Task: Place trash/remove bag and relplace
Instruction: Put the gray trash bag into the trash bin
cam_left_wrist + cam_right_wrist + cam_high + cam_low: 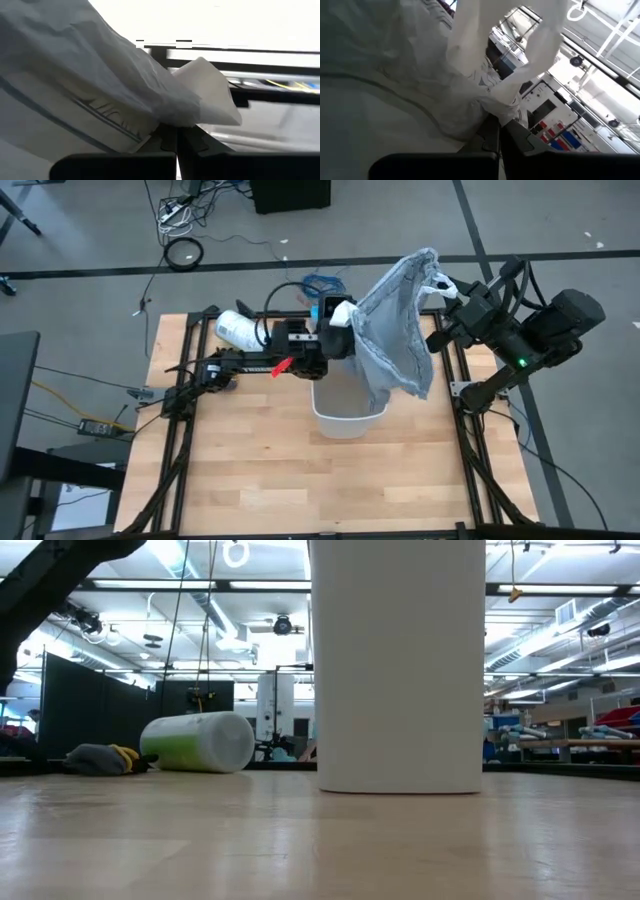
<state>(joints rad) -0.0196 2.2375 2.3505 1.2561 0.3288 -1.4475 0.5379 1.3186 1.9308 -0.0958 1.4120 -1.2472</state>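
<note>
The bag (395, 330) is a thin, crinkly grey-blue translucent liner, raised above the white bin (345, 415) and spread between my two grippers. My left gripper (345, 315) is shut on its left top edge. My right gripper (443, 288) is shut on its right top corner, where white flaps (540, 45) stick out. The bag's lower end (400, 385) hangs over the bin's right rim. The bin stands upright on the table (400, 665). No loose trash shows on the table. My left gripper pinches a bunched edge of the bag (165, 112) between its two shut fingers, coming tilted upward from the table's left. Several crinkled layers meet at the fingers. The bag hangs away from the hold, lifted. My right gripper pinches gathered plastic at the bag's top corner (495, 107) between its shut fingers, coming from the table's right. The plastic is bunched in several folds there. The bag hangs below, drawn up to its highest point at this hold.
A white cylindrical roll with green print (200, 743) lies on its side at the far left of the table (237, 328). A grey and yellow bundle (100, 758) lies beside it. Blue cable (322, 280) sits past the far edge. Bare wood (300, 480) lies near the bin.
</note>
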